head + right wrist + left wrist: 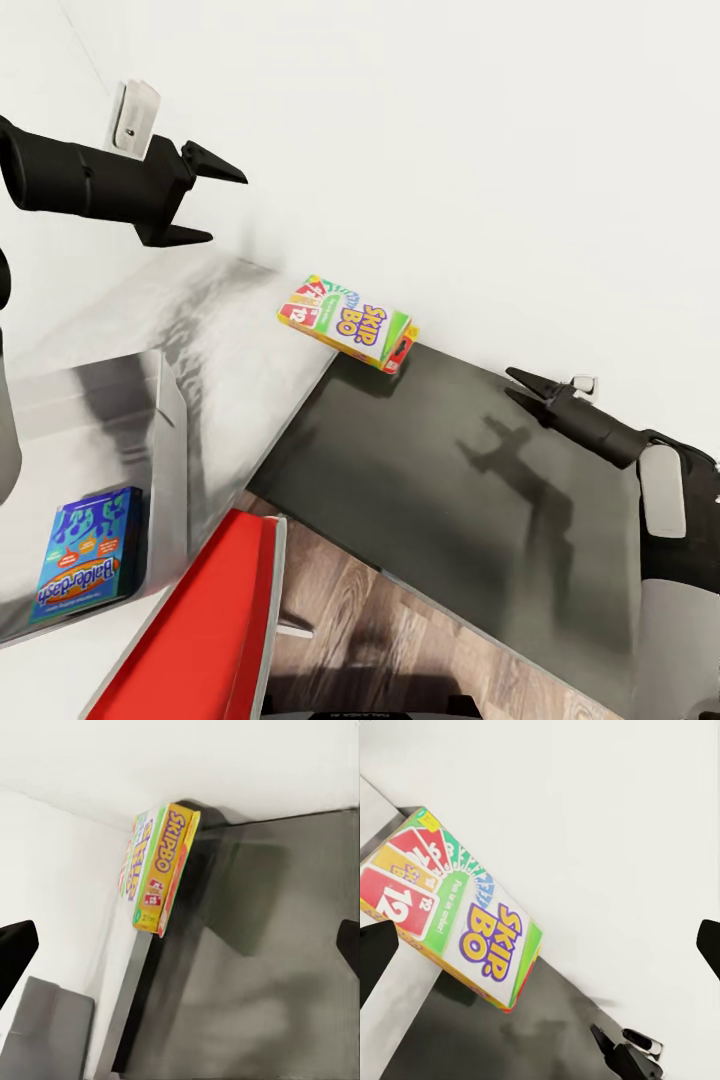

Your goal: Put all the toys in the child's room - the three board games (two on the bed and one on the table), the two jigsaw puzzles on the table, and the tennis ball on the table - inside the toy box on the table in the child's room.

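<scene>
1. Lying at the seam where the pale part of the table (pixel 240 340) meets its darker grey corner section (pixel 440 490), the SKIP-BO board game (pixel 347 322) sits close against the white wall (pixel 450 150), face up, with one end overhanging the dark section.
2. Hovering above the pale table surface, the left end effector (pixel 205 200) points toward the SKIP-BO box with its two black fingers spread apart and nothing between them.
3. Reaching in over the dark corner section, the right end effector (pixel 527 388) points toward the same box but is well apart from it; its fingers stand apart and it grips nothing.
4. Resting inside the light grey toy box (pixel 170 440) on the pale part of the table is a blue board game (pixel 88 565), lying flat.
5. Below the table edge, a red-and-white chair (pixel 205 625) stands on the wood-plank floor (pixel 400 640).
6. From the right wrist camera, the SKIP-BO box shows its yellow side panel.
</scene>
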Available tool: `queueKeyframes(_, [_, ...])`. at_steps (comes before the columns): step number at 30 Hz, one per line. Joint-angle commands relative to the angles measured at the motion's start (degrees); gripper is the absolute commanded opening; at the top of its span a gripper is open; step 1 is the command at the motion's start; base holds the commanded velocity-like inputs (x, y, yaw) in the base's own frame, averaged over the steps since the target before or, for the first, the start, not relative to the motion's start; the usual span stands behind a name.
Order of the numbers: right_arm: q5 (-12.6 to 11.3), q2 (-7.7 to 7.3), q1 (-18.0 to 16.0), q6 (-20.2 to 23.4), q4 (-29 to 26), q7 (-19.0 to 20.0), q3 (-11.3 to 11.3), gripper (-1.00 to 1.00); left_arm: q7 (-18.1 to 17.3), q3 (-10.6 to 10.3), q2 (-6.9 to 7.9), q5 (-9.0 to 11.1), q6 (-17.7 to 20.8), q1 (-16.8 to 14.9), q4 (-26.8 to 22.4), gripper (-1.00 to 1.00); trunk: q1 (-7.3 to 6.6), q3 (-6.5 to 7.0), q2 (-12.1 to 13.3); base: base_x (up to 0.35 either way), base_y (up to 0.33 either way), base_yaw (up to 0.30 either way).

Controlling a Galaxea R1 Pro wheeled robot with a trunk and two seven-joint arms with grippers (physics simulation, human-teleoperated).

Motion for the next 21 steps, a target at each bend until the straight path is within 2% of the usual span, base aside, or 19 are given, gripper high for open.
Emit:
queueKeyframes(1, [0.12, -0.02, -0.07, 0.25, 0.56, -0.23, -0.09, 1.00, 0.40, -0.01, 0.02, 0.26, 0.49, -0.08, -0.01, 1.00, 0.00, -0.04, -0.02, 0.000, 0.000, 0.000])
queueKeyframes(5, [-0.07, 0.05, -1.50, 0.25, 4.67, -1.75, -0.13, 1.00, 0.31, 0.01, -0.03, 0.26, 0.39, -0.40, 0.01, 1.00, 0.00, -0.04, -0.02, 0.000, 0.000, 0.000])
queueKeyframes(8, [0.12, 0.64, -4.35, 0.25, 9.21, -2.40, 0.07, 1.00, 0.25, -0.04, -0.16, 0.26, 0.35, -0.83, 0.00, 1.00, 0.00, -0.04, -0.02, 0.000, 0.000, 0.000])
queueKeyframes(12, [0.14, 2.16, -6.50, -4.22, 13.20, -2.69, 0.44, 1.00, 0.29, -0.11, -0.52, 0.26, 0.32, -1.06, 0.00, 1.00, 0.00, -0.04, -0.02, 0.000, 0.000, 0.000])
queueKeyframes(15, [0.12, 3.77, -7.12, -6.88, 14.41, -2.70, 1.06, 1.00, 0.38, -0.10, -0.60, 0.26, 0.40, -1.17, 0.02, 1.00, 0.00, -0.04, -0.02, 0.000, 0.000, 0.000])
queueKeyframes(16, [0.14, 4.92, -7.28, -7.56, 14.71, -2.71, 1.77, 1.00, 0.42, -0.09, -0.57, 0.26, 0.43, -1.20, 0.01, 1.00, 0.00, -0.04, -0.02, 0.000, 0.000, 0.000])
queueKeyframes(19, [0.17, 6.63, -7.44, -8.33, 15.02, -2.75, 3.21, 1.00, 0.45, -0.08, -0.58, 0.26, 0.50, -1.26, 0.02, 1.00, 0.00, -0.04, -0.02, 0.000, 0.000, 0.000])
queueKeyframes(21, [0.18, 7.99, -7.52, -8.95, 15.17, -2.82, 5.12, 1.00, 0.47, -0.07, -0.59, 0.26, 0.55, -1.28, 0.04, 1.00, 0.00, -0.04, -0.02, 0.000, 0.000, 0.000])
